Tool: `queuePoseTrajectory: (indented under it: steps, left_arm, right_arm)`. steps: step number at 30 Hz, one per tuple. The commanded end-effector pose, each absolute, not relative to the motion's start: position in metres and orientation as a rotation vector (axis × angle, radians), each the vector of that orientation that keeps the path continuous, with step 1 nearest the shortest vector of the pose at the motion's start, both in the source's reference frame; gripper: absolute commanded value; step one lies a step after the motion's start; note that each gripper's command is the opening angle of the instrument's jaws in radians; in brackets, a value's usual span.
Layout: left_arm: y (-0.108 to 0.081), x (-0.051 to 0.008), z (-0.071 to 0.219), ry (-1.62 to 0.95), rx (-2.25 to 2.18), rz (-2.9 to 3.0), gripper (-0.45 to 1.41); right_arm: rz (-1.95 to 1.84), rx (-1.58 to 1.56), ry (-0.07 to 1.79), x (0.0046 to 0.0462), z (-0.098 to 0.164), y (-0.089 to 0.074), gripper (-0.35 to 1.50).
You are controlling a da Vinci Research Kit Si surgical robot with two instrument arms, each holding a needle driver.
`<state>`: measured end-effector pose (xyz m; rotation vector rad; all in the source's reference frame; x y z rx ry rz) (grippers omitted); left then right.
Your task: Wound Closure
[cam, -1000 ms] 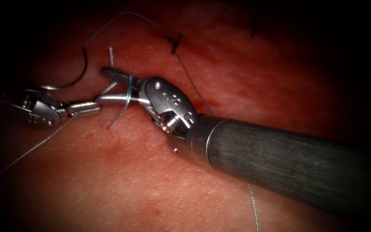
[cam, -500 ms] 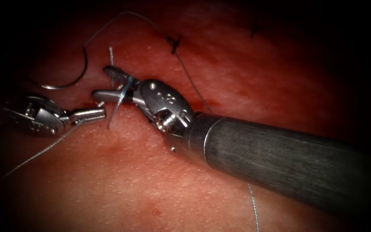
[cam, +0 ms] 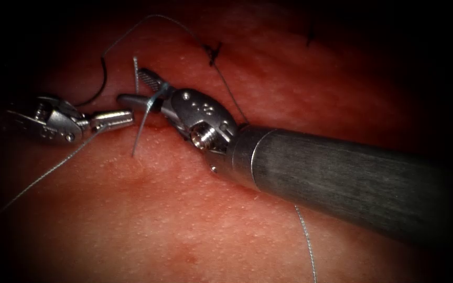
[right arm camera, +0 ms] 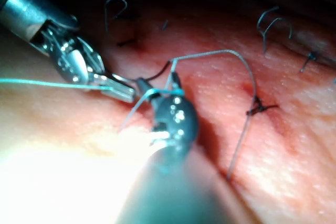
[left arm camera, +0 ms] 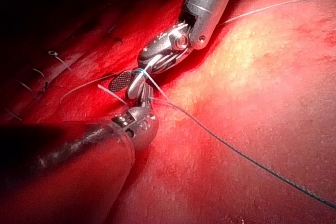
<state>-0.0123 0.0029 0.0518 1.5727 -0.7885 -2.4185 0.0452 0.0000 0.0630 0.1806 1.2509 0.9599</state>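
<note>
On the tissue [cam: 195, 220], needle [cam: 93, 89] lying free; left tool [cam: 124, 119] clamps thread [cam: 48, 170], right tool [cam: 140, 86] agape, thread-wrapped.

The tissue [cam: 195, 220] carries the needle [cam: 98, 86] (curved) and thread [cam: 48, 173].

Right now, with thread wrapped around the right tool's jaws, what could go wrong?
The thread is wrapped round the right tool's open jaws; the wrap might slip off their tips or snag. The needle lies free on the tissue beside the left tool, which grips the thread; a pull could drag it.
</note>
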Motion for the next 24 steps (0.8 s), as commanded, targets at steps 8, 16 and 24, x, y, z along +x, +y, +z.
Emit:
queuePoseTrajectory:
  steps: [8, 16, 24]
  left_arm:
    - [0.0036, -0.0131, 0.0525, -0.794, 1.574, -2.417, -0.45]
    - [0.0033, -0.0132, 0.0526, -0.796, 1.575, -2.414, -0.45]
    - [0.0036, -0.0122, 0.0523, -0.779, 1.586, -2.404, -0.45]
  right_arm:
    - [0.996, 0.173, 1.182, 0.0463, 0.0651, 0.0008, 0.86]
    - [1.031, 0.185, 1.178, 0.0478, 0.0657, 0.0008, 0.57]
    - [1.045, 0.12, 1.114, 0.0482, 0.0647, -0.0012, -0.35]
